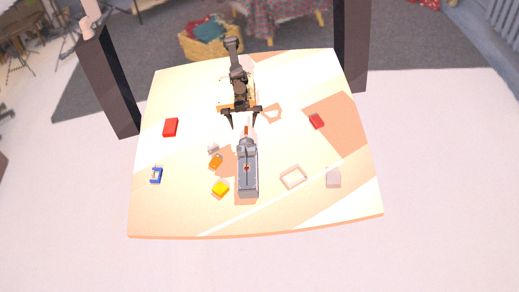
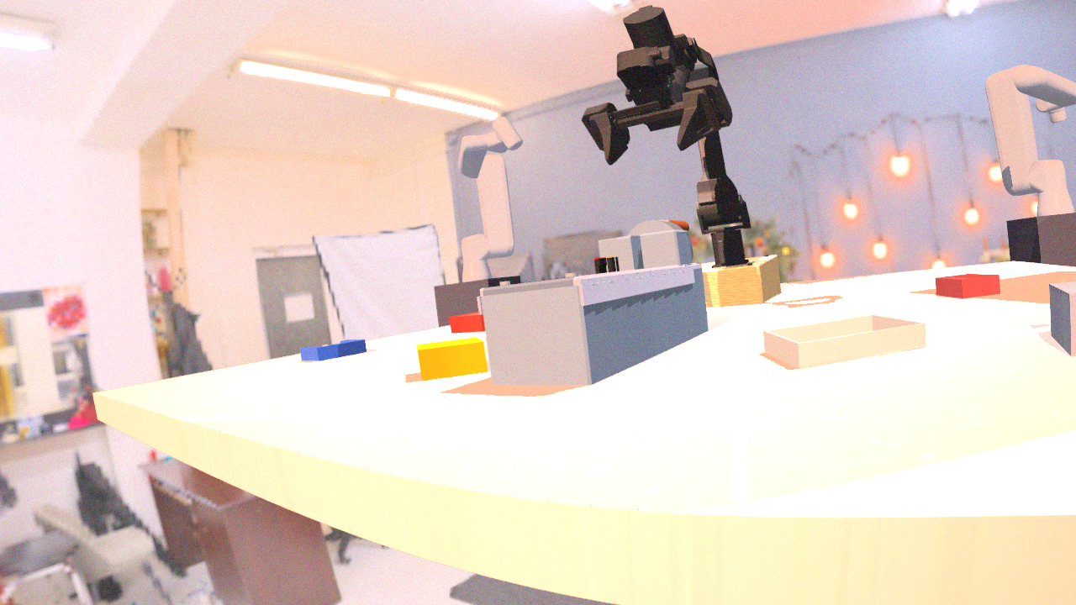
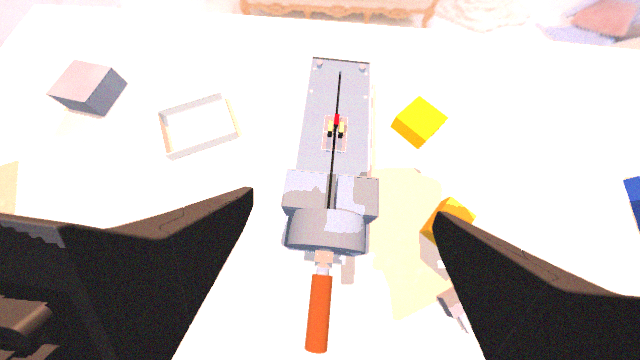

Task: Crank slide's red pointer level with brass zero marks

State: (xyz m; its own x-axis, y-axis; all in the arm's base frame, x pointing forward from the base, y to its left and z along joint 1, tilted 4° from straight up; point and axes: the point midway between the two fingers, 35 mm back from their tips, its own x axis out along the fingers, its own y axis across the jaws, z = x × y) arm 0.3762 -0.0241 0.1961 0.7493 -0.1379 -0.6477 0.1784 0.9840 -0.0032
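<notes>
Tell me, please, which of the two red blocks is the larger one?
The one beside the blue clamp-like piece, its top face visibly bigger.

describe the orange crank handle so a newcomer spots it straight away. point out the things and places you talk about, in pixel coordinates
Find the long grey machine point(image 1: 247, 177) point(image 2: 535, 331) point(image 3: 327, 90) mid-table. At its end nearest the robot's base, an orange-red cylinder point(image 1: 245, 129) point(image 2: 680, 223) point(image 3: 318, 314) sticks out. Unlike the orange and yellow blocks beside the machine, it is slim, round and attached.
</notes>
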